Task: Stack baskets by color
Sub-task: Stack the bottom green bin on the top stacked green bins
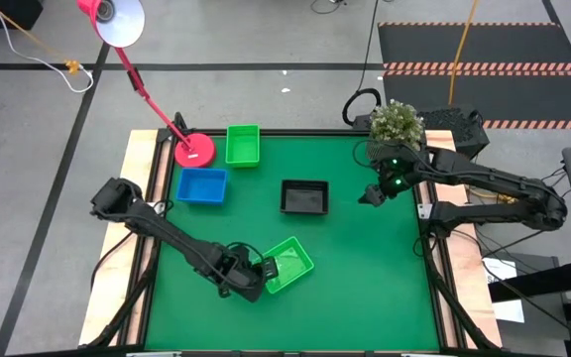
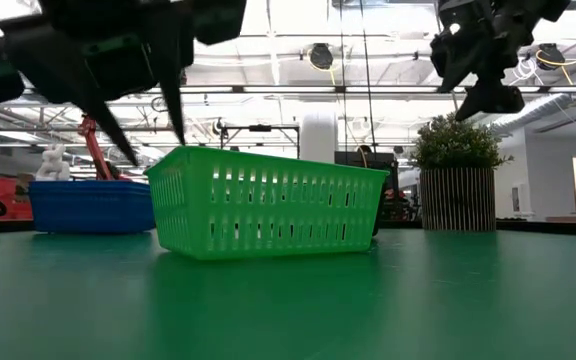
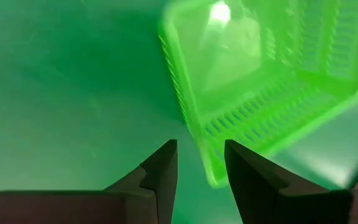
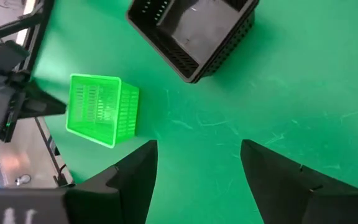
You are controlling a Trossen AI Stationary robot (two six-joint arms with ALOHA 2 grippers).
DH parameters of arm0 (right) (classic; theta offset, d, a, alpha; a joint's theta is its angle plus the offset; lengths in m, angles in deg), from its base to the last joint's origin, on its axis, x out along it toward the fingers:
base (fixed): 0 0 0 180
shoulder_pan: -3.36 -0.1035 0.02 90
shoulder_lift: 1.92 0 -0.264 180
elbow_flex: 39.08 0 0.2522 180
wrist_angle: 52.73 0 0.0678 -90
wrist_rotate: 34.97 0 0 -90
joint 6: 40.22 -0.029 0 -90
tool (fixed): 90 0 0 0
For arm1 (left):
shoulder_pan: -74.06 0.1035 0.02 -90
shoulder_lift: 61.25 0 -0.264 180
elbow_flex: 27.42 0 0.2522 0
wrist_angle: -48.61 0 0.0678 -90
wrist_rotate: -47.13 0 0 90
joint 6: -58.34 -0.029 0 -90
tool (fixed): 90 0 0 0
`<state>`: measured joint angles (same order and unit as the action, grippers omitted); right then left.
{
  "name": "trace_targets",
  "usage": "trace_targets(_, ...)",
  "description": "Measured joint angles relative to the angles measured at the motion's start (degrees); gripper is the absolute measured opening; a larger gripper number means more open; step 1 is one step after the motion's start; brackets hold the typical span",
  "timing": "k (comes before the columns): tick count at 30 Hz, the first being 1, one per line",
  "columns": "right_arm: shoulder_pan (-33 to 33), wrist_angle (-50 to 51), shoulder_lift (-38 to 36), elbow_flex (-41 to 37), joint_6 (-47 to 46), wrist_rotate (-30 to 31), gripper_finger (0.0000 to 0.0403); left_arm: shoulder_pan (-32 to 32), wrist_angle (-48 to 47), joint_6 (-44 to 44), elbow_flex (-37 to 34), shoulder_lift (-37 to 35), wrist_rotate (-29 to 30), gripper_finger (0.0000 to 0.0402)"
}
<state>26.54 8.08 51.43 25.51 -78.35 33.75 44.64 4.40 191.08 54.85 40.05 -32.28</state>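
Note:
A bright green basket (image 1: 287,265) rests flat on its bottom on the green mat near the front edge, turned at an angle. My left gripper (image 1: 264,269) is open at that basket's left short end (image 2: 168,165). One finger is outside the wall and the other is over the rim. A second green basket (image 1: 243,145), a blue basket (image 1: 202,185) and a black basket (image 1: 304,196) sit farther back. My right gripper (image 1: 370,196) hangs open above the mat, right of the black basket (image 4: 194,34), with nothing between its fingers. My left gripper (image 3: 201,158) comes slanting down from the table's left at the near green basket's short-end rim (image 3: 211,174). Its fingertips (image 2: 178,135) stand on either side of that rim. I cannot tell whether they touch it. The basket sits flat on the mat.
A pink lamp base (image 1: 194,151) stands at the far left between the blue basket and the second green one. A potted plant (image 1: 397,123) stands at the far right. Bare mat lies at the near right (image 1: 385,288).

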Motion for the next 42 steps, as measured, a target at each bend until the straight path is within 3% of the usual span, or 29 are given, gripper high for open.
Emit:
trace_targets(6, 0.00, 0.02, -2.30, 0.00, 0.68, -0.04, 0.0226, 1.77, -6.08, -1.02, -0.02, 0.00, 0.06, 0.0133)
trace_targets(10, -0.02, 1.09, -3.83, 0.00, 0.94, -0.04, 0.0226, 3.01, -5.29, -4.37, -0.38, 0.00, 1.12, 0.0125)
trace_targets(19, -0.02, 1.00, -5.34, 0.00, 1.25, 0.04, 0.0226, 5.67, -3.53, -12.17, -2.32, 0.00, 1.54, 0.0016)
trace_targets(26, -0.02, -3.49, -4.27, 0.00, -1.45, 1.84, 0.0226, 9.55, -2.86, -19.59, -2.32, -1.81, 2.18, 0.0013)
trace_targets(30, -0.03, -7.19, -3.12, 0.00, -4.29, 2.04, 0.0226, 12.42, -5.26, -25.70, -2.32, -7.09, 7.12, 0.0008)
trace_targets(38, -0.04, -17.09, 0.25, 0.00, -10.15, 6.22, 0.0226, 22.21, -14.78, -49.96, -2.32, -21.69, 11.50, 0.0007)
trace_targets(42, -0.04, -21.67, 2.82, 0.00, -13.66, 6.62, 0.0226, 28.68, -16.21, -68.30, -2.05, -27.94, 12.04, 0.0007)
